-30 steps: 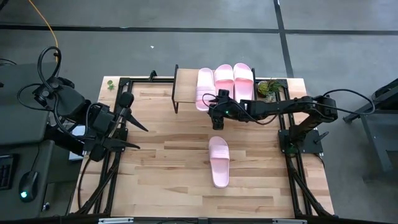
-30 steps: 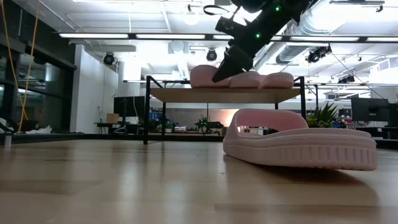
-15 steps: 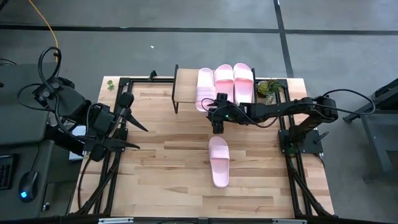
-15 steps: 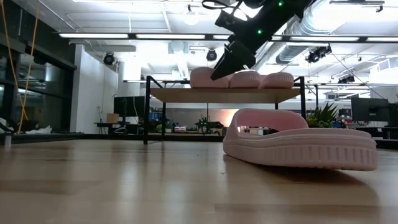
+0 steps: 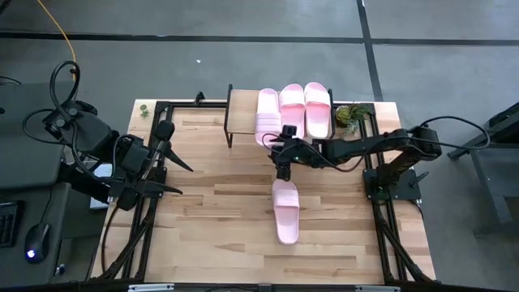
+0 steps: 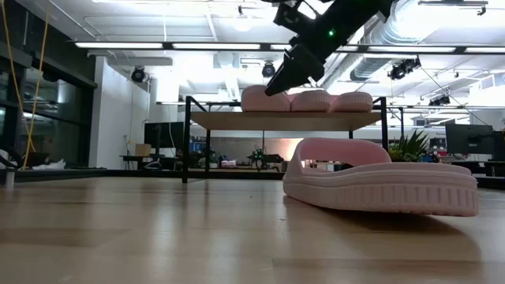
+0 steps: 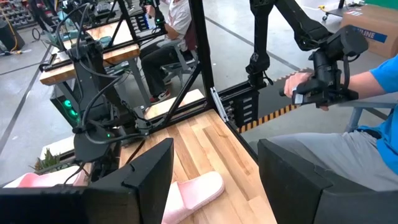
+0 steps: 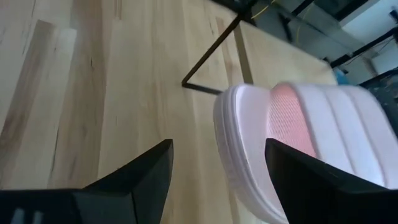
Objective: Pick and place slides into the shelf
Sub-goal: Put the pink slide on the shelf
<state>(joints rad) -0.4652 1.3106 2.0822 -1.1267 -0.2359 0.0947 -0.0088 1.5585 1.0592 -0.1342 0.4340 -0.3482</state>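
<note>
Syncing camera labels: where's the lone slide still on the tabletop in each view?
High view: slide on the tabletop, centre, below the right gripper.
Low view: large in the right foreground, in front of the shelf.
Left wrist view: low centre, between the fingers.
Right wrist view: cannot tell; the one slide there lies beside a black shelf leg.
Shared landmark: the shelf.

The table [image 5: 219, 211] is pale planked wood, matt with visible grain. The slides [image 5: 285, 212] look like soft matt foam, their straps ribbed. The shelf [image 6: 284, 120] has a light wooden top on thin black metal legs. The right gripper [image 5: 283, 165] looks dark, probably matt plastic.
</note>
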